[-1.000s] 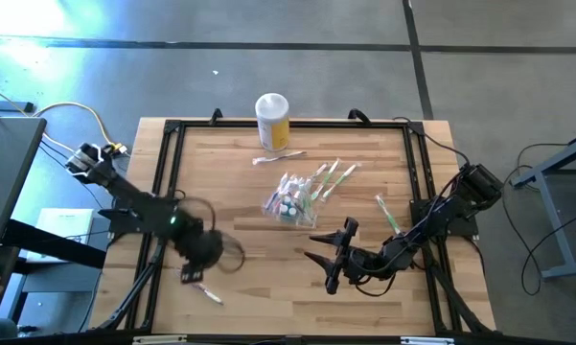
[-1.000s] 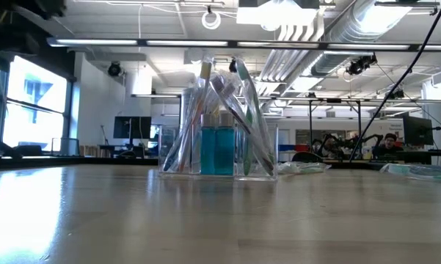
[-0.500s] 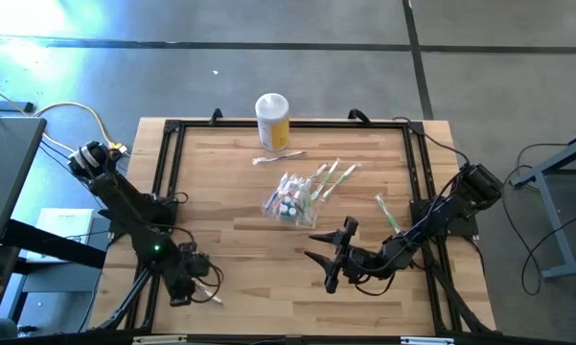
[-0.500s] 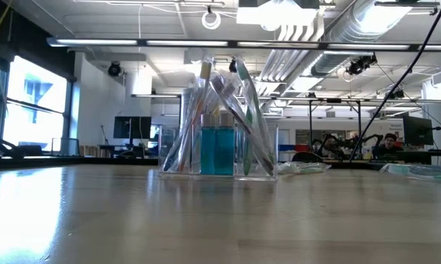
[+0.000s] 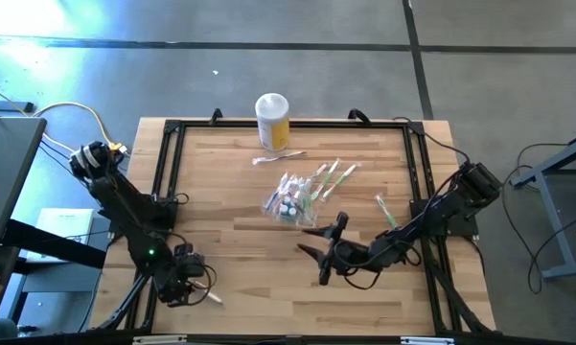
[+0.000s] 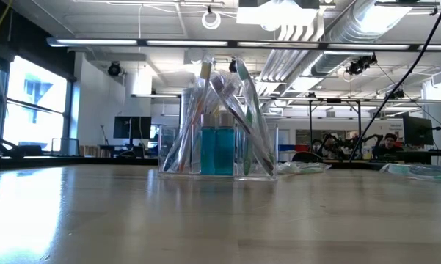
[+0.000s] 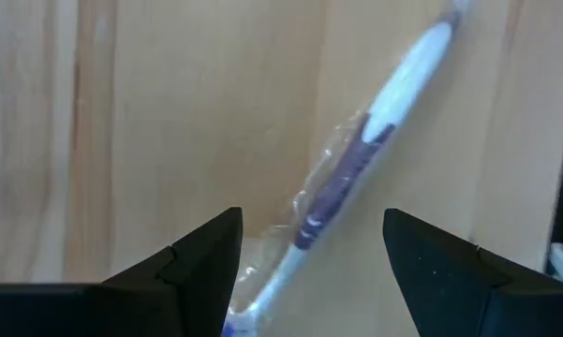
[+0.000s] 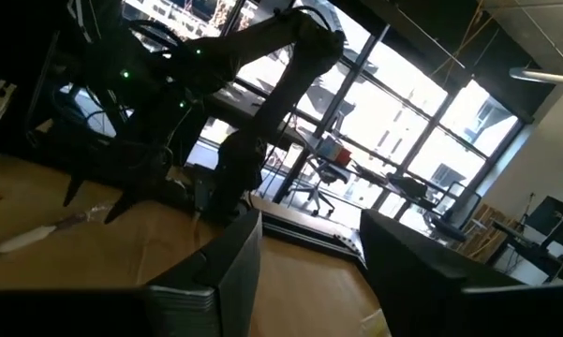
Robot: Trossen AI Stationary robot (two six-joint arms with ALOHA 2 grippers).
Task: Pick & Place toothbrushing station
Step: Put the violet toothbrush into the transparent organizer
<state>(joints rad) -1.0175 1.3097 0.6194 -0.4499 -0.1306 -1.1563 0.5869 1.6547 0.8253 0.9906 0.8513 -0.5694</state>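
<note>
1. Station (image 5: 292,201): clear container mid-table, just beyond my right gripper (image 5: 318,251); in the high view its long axis runs mostly left-right, the right end slightly nearer
2. Low view: station (image 6: 219,121) stands on the wood, brushes inside leaning both ways, two blue bottles (image 6: 217,150) upright in its middle
3. Count: one station; one yellow jar (image 5: 272,121) with white lid at the far edge; at least three bottles; brushes in the station too bunched to count
4. Loose brushes: one wrapped brush (image 5: 211,296) at the near left, several green brushes (image 5: 387,213) right of the station, one pale item (image 5: 276,156) lying flat near the jar, cannot tell what it is
5. My left gripper (image 5: 184,286) hangs low at the near-left table edge, fingers apart, nothing between them; wrist view shows the wrapped brush (image 7: 356,168) lying slanted on the wood just ahead of the fingers (image 7: 201,257)
6. My right gripper: fingers apart, empty, pointing left, near the station but not touching it
7. Two arms, two grippers, both empty
</note>
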